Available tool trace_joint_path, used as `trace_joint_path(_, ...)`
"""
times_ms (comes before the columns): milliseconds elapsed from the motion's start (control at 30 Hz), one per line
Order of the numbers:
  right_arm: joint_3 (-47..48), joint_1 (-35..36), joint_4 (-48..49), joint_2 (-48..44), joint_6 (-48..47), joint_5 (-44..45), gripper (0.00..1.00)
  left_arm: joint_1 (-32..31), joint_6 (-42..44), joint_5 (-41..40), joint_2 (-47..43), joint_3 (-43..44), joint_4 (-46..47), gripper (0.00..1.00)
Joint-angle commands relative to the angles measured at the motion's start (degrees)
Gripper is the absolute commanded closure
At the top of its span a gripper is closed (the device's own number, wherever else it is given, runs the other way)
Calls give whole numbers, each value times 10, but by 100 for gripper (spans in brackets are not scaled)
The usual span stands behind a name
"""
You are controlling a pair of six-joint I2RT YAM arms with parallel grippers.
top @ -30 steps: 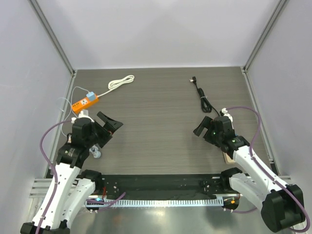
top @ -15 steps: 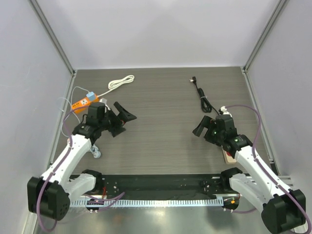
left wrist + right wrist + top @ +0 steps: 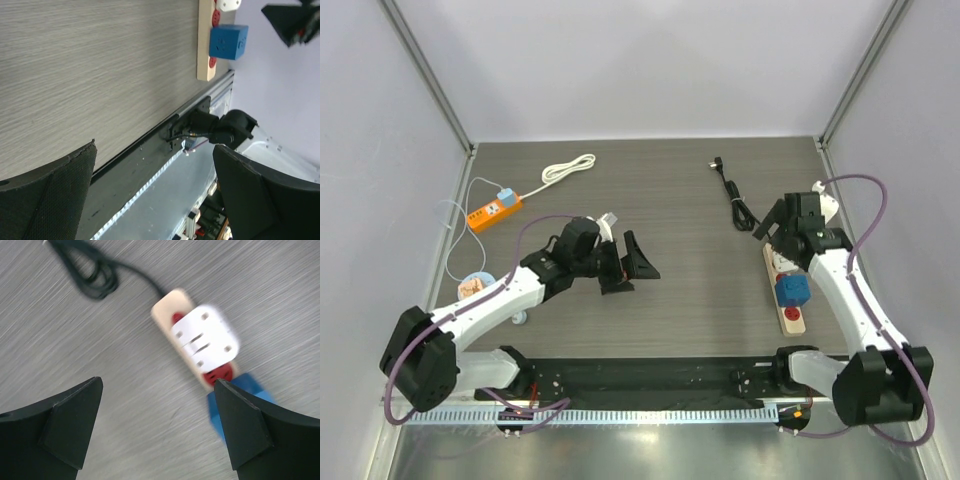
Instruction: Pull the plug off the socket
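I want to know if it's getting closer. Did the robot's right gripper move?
Yes. The right gripper moved toward the back of the table: it was nearer than the black cable, now it is beside it, over the beige power strip.

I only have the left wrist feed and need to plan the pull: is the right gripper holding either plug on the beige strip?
Observer: No. The right gripper is open above the white adapter, gripping nothing.
Operator: Where does the strip's cord go?
Observer: The black cord leaves the far end of the beige strip and lies looped beyond it.
Operator: Any other sockets around?
Observer: An orange power strip lies at the far left, with a white cable.
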Motion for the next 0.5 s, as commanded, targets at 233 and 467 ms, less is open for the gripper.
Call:
trace_joint_path(233, 79, -32, -27, 130, -60, 98, 0, -1, 96, 85, -99, -6, -43, 0)
trace_joint_path(467, 73, -39, -14, 156, -128, 87, 1, -1, 119, 112, -171, -30, -82, 0)
